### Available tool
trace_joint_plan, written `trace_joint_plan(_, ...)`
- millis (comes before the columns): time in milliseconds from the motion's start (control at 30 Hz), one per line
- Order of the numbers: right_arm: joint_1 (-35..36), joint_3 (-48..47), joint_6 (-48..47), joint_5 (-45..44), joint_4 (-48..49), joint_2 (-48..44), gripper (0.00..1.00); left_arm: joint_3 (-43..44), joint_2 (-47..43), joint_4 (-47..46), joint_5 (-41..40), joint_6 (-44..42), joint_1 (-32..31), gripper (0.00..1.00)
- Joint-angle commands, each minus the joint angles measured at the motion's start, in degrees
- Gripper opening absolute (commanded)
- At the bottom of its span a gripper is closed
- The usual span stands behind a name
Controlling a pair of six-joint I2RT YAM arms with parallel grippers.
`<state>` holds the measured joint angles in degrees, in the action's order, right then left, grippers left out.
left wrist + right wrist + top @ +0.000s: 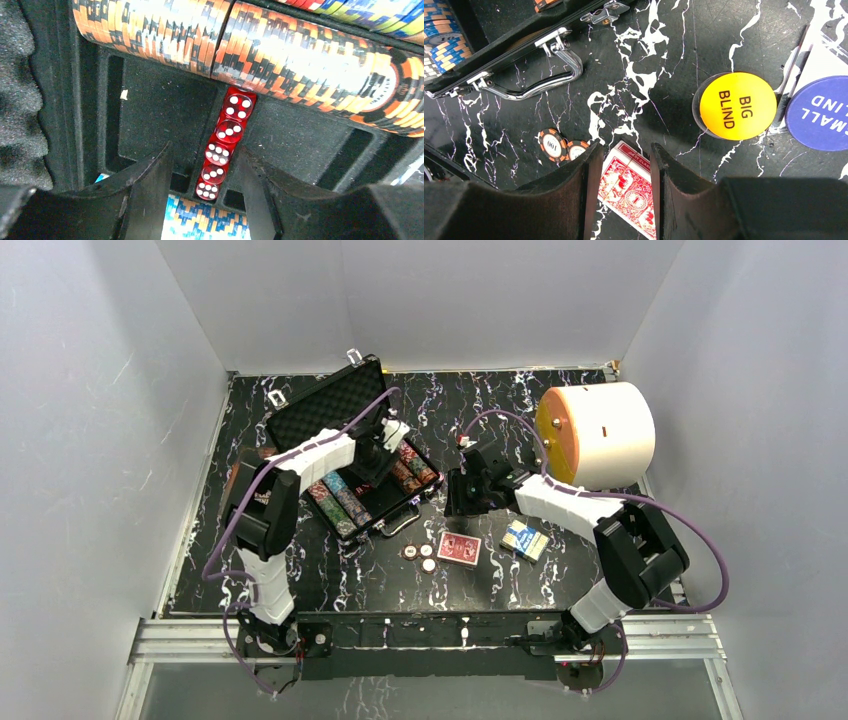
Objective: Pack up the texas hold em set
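The black case [325, 405] lies open, its tray [375, 525] holding rows of poker chips [340, 495]. My left gripper [385, 450] hovers inside it. In the left wrist view it [204, 150] is open and holds nothing, its fingers either side of a row of several red dice [225, 132] in a slot below orange chips [300, 60]. My right gripper [463, 495] is open above the table; between its fingers [591, 165] the red deck [629, 192] lies below. The red deck [459, 548], blue deck [525, 540] and loose chips [420, 555] rest on the table.
A yellow BIG BLIND button [738, 106] and a blue small blind button [819, 112] lie right of the red deck, with the case handle [544, 82] to its left. A big white cylinder with an orange face [600, 435] stands at the back right. Walls enclose the table.
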<state>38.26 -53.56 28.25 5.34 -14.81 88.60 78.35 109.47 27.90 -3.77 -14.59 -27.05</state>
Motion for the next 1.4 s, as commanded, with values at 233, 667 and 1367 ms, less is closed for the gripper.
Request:
trace_joint_plan(233, -0.27, -2.87, -0.74, 0.06, 1.45, 0.44, 0.48, 1.51, -7.67, 1.15, 6.49, 0.23, 0.02, 0.42)
trace_joint_plan(667, -0.25, -2.61, -0.82, -0.07, 1.45, 0.46, 0.48, -0.09, -3.22, 2.99, 2.57, 0.24, -0.02, 0.13)
trace_joint_plan(1367, -0.26, -3.84, -0.87, 0.27, 1.27, 0.67, 0.48, -3.85, -2.62, 1.43, 5.76, 1.58, -0.02, 0.11)
